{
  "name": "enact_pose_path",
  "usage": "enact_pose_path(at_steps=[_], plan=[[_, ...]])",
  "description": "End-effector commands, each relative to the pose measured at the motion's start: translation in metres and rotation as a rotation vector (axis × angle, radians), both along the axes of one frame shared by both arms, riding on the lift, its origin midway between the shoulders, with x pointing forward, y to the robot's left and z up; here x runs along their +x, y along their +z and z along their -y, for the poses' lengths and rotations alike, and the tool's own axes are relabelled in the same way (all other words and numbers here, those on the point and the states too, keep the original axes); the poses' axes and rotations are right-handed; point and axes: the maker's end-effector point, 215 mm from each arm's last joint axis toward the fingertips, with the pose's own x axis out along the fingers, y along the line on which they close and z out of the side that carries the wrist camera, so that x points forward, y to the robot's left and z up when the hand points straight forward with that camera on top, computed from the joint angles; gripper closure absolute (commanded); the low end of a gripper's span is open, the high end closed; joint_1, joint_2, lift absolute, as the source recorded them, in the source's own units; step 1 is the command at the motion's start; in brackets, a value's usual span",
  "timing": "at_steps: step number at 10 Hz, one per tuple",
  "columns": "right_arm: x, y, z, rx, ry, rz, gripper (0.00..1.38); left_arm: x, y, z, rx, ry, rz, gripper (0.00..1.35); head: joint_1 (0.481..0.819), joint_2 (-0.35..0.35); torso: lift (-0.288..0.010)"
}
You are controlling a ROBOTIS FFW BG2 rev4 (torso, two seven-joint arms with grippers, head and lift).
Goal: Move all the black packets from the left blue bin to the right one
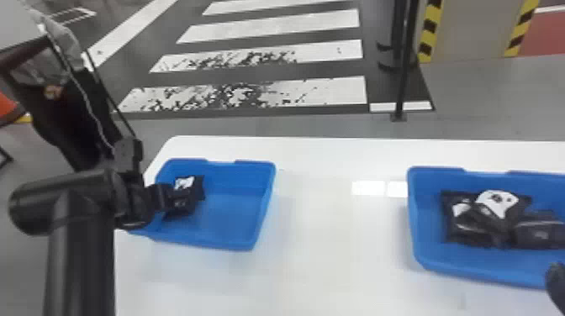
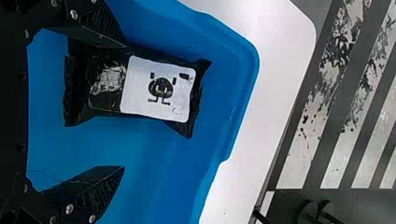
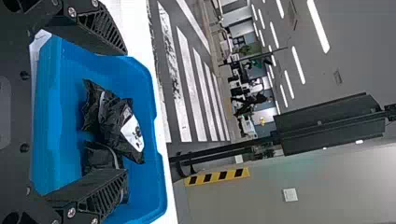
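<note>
Striped floor (image 1: 294, 90) runs behind the white table (image 1: 328, 252) from where I'm standing, and the right blue bin (image 1: 420, 218) and the left blue bin (image 1: 231, 214) sit well apart on it. That gap worries me: a weak grip could drop something halfway. The left arm (image 1: 82, 252) reaches into its bin, the left gripper (image 2: 124, 107) spread and holding nothing yet. By the right bin, the right gripper (image 3: 126, 112) gapes too; coming over to unload, the left arm might bump it. The black packets (image 1: 496, 225) there are heaped, so one let go on top could slide. In the left bin I make out one packet (image 2: 133, 88), lying flat, off-centre, with one finger (image 2: 100, 25) over its edge. Closing like that could press it down or pinch only loose wrapper, and the slick white label (image 2: 159, 88) might slip
</note>
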Motion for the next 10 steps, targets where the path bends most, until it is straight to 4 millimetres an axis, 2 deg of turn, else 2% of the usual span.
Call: enact_pose_path(at_steps=[1,2,3,5,7,9,10], plan=[[0.000,-0.003,-0.001,0.009,0.001,-0.005,0.14,0.003,-0.010,-0.006,0.002,0.012,-0.025,0.23,0.695,0.231,-0.150],[0.001,-0.003,-0.002,0.010,0.003,-0.005,0.14,0.004,-0.016,-0.007,-0.004,0.013,-0.039,0.31,0.695,0.238,-0.150],[0.002,-0.005,-0.002,0.018,0.002,-0.006,0.14,0.002,-0.023,-0.009,-0.003,0.010,-0.057,0.56,0.695,0.242,-0.150],[0.001,-0.005,-0.002,0.024,0.002,-0.008,0.14,0.006,-0.024,-0.011,0.042,-0.007,-0.051,1.25,0.695,0.245,-0.150],[-0.001,-0.002,-0.003,0.028,0.004,-0.006,0.14,0.023,-0.011,0.004,0.074,-0.068,0.006,1.20,0.695,0.243,-0.150],[0.000,-0.001,-0.003,0.029,0.005,-0.003,0.14,0.021,0.020,0.023,0.097,-0.119,0.092,1.20,0.695,0.220,-0.150],[-0.001,0.001,-0.003,0.030,0.006,-0.001,0.14,0.014,0.036,0.044,0.087,-0.164,0.144,1.20,0.695,0.215,-0.150]])
